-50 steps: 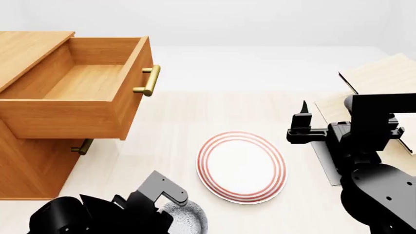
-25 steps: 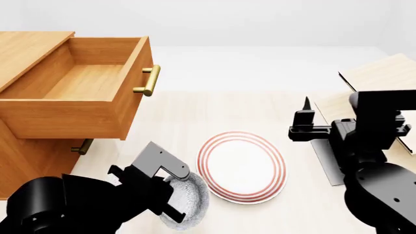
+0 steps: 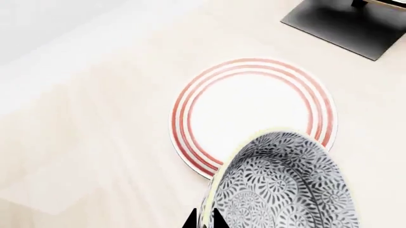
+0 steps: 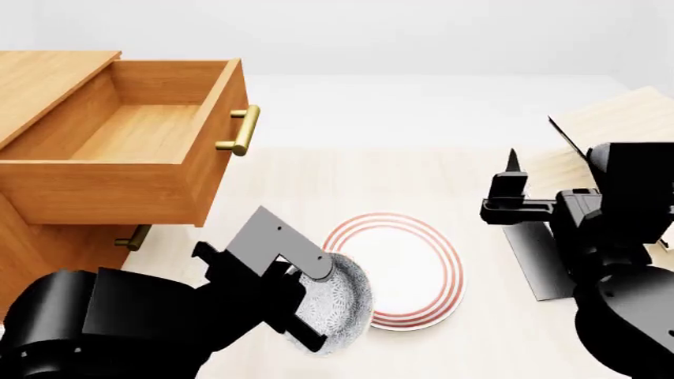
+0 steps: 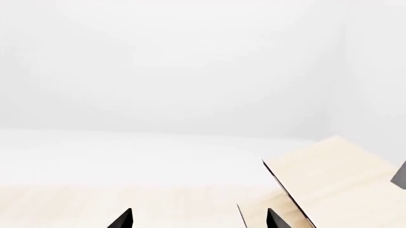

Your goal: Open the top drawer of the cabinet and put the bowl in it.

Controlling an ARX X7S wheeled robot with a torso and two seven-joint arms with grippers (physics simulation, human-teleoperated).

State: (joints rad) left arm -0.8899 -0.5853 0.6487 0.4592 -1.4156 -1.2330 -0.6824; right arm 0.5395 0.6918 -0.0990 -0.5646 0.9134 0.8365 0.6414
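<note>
The top drawer [image 4: 126, 142] of the orange-brown cabinet [image 4: 43, 260] stands pulled open, its plain wooden inside bare, its brass handle [image 4: 242, 130] facing right. My left gripper [image 3: 205, 221] is shut on the rim of the blue-grey patterned bowl [image 3: 285, 185], holding it tilted above the near left edge of the plate. In the head view the bowl [image 4: 337, 312] hangs below the drawer's front corner. My right gripper [image 5: 198, 219] is open and empty, raised at the right in the head view [image 4: 513, 185].
A red-ringed white plate [image 4: 406, 264] lies on the pale table [image 4: 316, 189]; it also shows in the left wrist view [image 3: 254, 102]. A pale tilted rack [image 4: 611, 126] with a dark base [image 4: 532, 260] stands at the right. A lower drawer handle [image 4: 134, 237] shows under the open drawer.
My left arm has lifted the bowl off the table and carried it up and to the right, over the plate's edge. My right gripper has shifted slightly right and up.
</note>
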